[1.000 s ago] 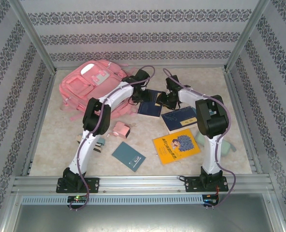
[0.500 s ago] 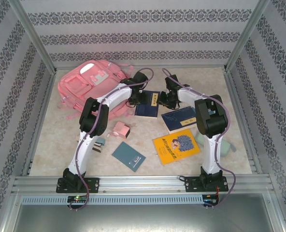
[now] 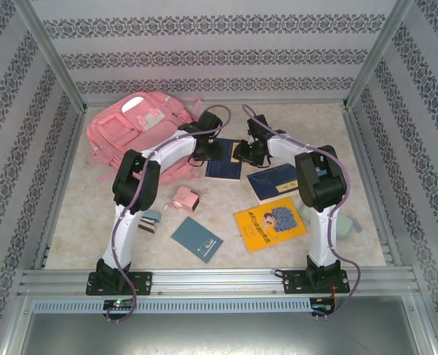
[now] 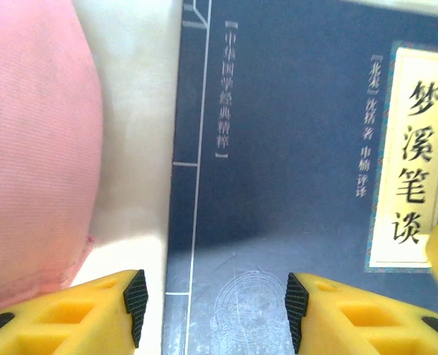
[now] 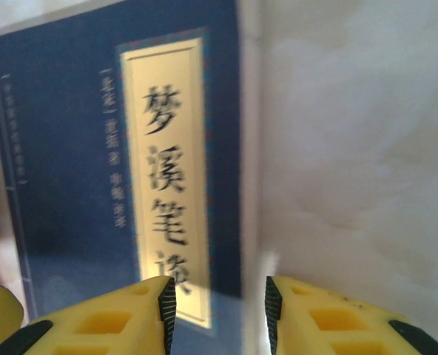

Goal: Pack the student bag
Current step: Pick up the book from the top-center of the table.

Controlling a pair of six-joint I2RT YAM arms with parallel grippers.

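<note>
Left hand (image 4: 215,307) half-wide, ribbed black pads (image 4: 135,307) astride spine edge of flat navy book (image 4: 278,163). Right hand (image 5: 220,310) narrower, astride opposite edge. Soft pink fabric student bag (image 3: 134,133) upper left on marbled bench (image 3: 93,214), just beside book.

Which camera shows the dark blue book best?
The left wrist view: the dark blue book is close and its writing sharp. The right wrist view shows it blurred; the top view shows it small and far away.
</note>
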